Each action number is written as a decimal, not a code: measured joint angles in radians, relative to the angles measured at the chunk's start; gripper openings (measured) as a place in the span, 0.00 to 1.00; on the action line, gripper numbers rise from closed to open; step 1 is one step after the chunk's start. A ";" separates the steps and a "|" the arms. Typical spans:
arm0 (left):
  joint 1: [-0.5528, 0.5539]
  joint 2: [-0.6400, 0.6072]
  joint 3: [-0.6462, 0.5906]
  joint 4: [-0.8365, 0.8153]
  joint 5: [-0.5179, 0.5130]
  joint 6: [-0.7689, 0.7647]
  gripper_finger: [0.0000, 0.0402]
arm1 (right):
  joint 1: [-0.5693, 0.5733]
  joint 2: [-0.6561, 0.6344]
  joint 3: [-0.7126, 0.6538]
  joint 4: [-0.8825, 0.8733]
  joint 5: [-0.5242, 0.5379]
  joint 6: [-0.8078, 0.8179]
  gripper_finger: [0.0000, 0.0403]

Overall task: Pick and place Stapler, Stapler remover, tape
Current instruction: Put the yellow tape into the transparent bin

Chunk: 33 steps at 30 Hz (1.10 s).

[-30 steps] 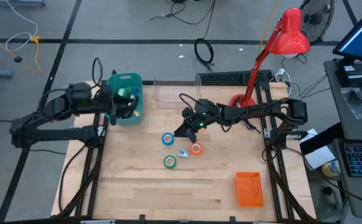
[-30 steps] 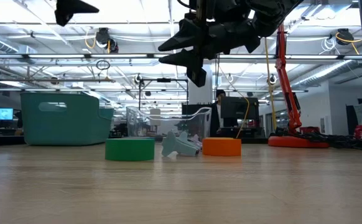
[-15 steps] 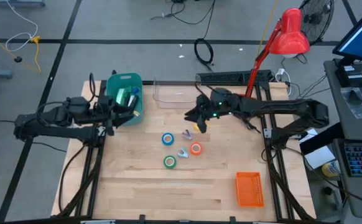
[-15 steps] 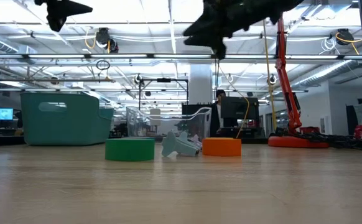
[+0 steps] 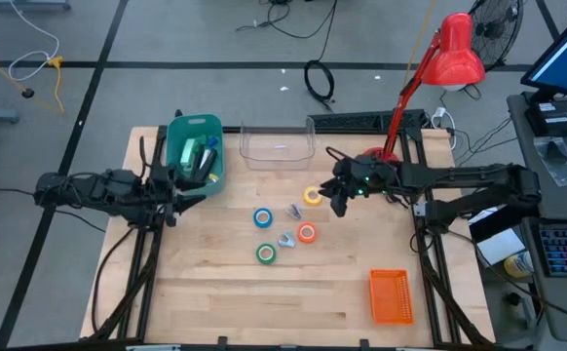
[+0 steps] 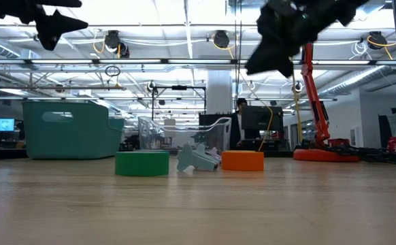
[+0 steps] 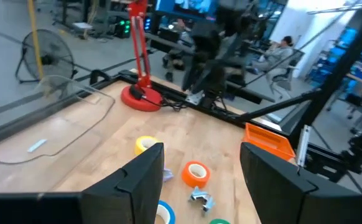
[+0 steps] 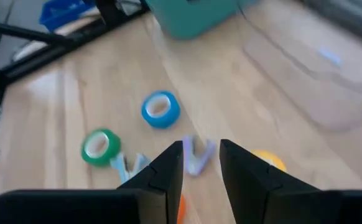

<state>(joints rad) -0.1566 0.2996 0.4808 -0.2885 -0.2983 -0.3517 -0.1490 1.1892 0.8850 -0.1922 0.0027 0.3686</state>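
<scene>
Beside the yellow tape (image 5: 311,196), the right claw (image 5: 340,198) hangs narrowly parted, empty.

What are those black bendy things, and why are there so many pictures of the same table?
Those are two robot arms, each ending in a two-finger gripper. Four cameras took these pictures at once: one above the table, one down at table height, and one on each arm's wrist.

From above, the left gripper is beside the teal bin, and the right gripper hovers near the yellow tape roll. Both are open and hold nothing.

On the wooden table lie a blue tape roll, a green one, an orange one, two small staple removers, a clear tray and an orange basket.
</scene>
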 joint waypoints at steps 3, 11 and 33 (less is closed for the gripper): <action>-0.015 -0.037 -0.038 0.013 -0.001 0.013 0.54 | 0.000 -0.039 -0.097 0.047 -0.002 0.012 0.25; -0.016 -0.137 -0.150 0.007 -0.022 -0.013 0.54 | 0.000 -0.138 -0.315 0.326 -0.003 0.036 0.25; -0.015 -0.195 -0.208 -0.040 -0.021 -0.070 0.54 | -0.060 -0.521 -0.393 0.201 -0.003 0.089 0.25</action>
<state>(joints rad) -0.1715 0.1043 0.2729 -0.3283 -0.3191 -0.4217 -0.2092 0.6682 0.4915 0.0088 -0.0002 0.4573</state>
